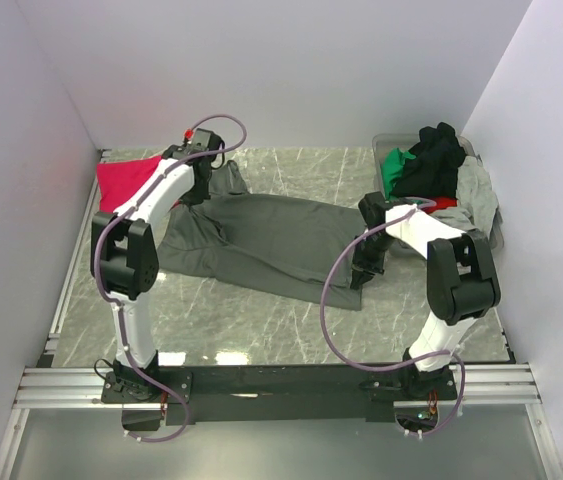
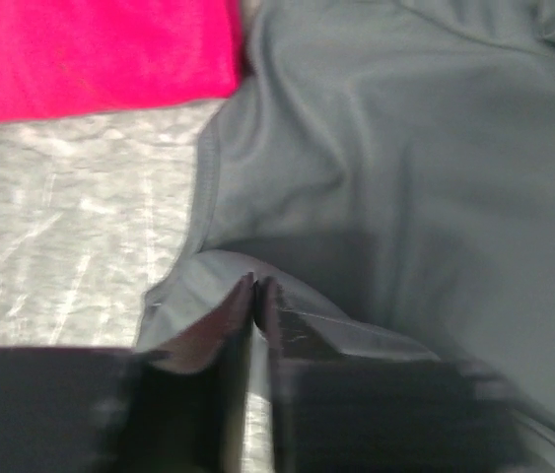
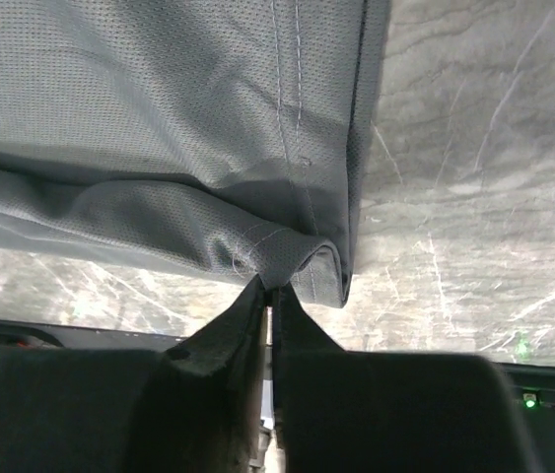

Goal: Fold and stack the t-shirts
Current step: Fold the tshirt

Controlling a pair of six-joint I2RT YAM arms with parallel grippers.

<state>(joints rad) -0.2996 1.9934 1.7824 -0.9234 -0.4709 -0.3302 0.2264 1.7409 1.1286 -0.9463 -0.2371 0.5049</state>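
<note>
Grey t-shirt (image 3: 159,118) is matt fine-mesh cloth; table (image 3: 474,197) glossy, smooth, marbled.

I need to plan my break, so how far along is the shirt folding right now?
Done: the magenta shirt looks folded at the far left. In hand: the grey shirt is spread out, the left gripper and right gripper each shut on an edge, no fold made yet. Left: the shirts heaped in the tub.

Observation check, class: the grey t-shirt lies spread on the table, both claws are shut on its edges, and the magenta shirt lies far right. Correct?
No: the top view shows the magenta shirt at the far left. The grey t-shirt is indeed spread on the table, the left claw and right claw shut on its edges.
</note>
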